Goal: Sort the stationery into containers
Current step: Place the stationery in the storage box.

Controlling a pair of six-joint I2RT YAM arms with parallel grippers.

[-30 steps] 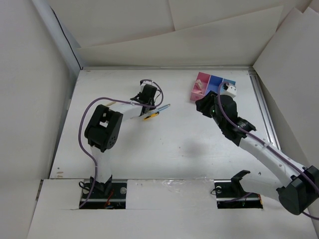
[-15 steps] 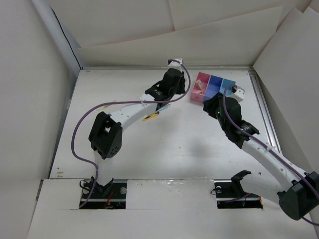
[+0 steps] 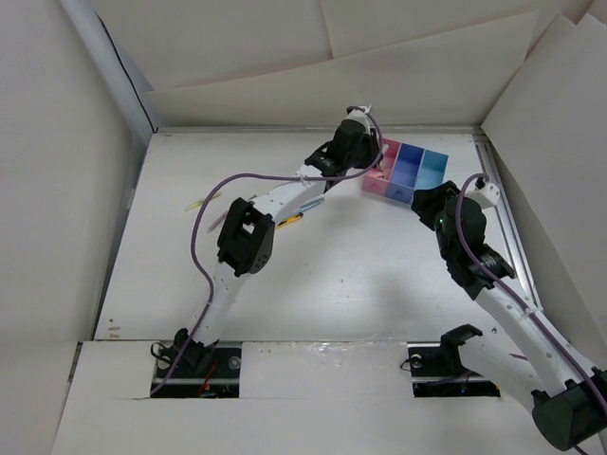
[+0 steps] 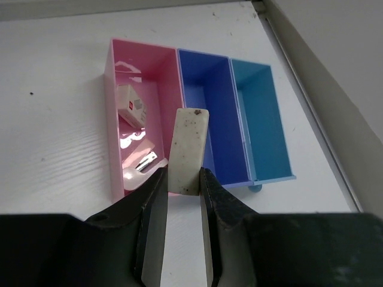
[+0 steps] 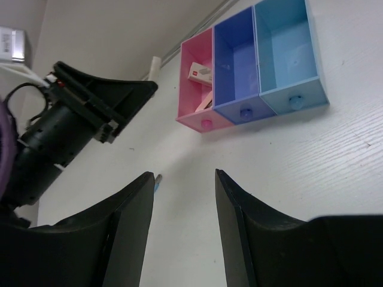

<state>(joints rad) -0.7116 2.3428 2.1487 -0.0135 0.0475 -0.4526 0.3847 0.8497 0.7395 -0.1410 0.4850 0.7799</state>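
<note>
The left pincer (image 4: 182,179) clamps a flat, rectangular beige eraser (image 4: 187,149), its matte face speckled with dark dirt, above the near end of the glossy pink plastic bin (image 4: 112,119). The right pincer (image 5: 184,176) stands spread and empty over the white bench (image 5: 299,167).

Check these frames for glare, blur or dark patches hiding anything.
Left wrist: eraser and pink bin sharp, a glare patch on the bin's floor, left fingers dark and soft. Right wrist: right fingers near-black silhouettes, bins clear. Top external: even light, faint shadows, nothing blown out.
</note>
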